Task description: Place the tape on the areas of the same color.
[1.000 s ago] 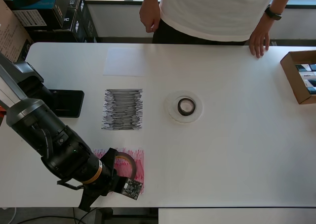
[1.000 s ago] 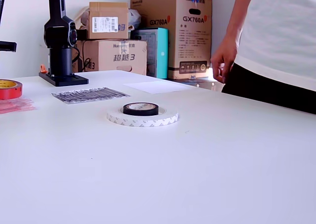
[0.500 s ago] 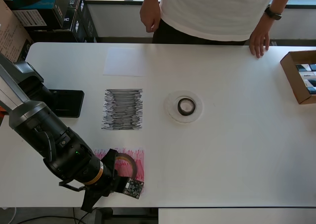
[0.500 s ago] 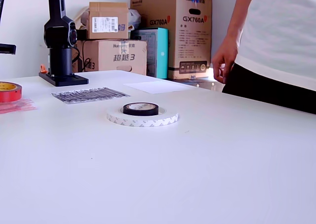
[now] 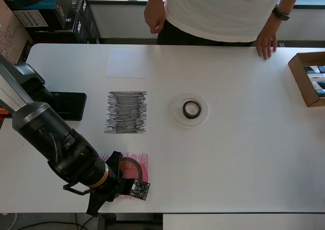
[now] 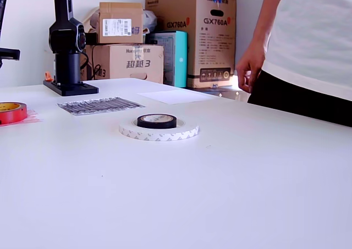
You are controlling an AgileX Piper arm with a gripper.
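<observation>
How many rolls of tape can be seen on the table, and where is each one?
3. The red roll lies on the red patch by the gripper. The black roll sits inside the white roll, mid-table. None seems hidden.

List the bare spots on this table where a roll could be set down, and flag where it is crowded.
Free: the black patch and white patch are both bare; so is the wide stretch of table between the nested white roll and black roll and the cardboard box. Crowded: the red patch, holding the red roll with the gripper over it.
</observation>
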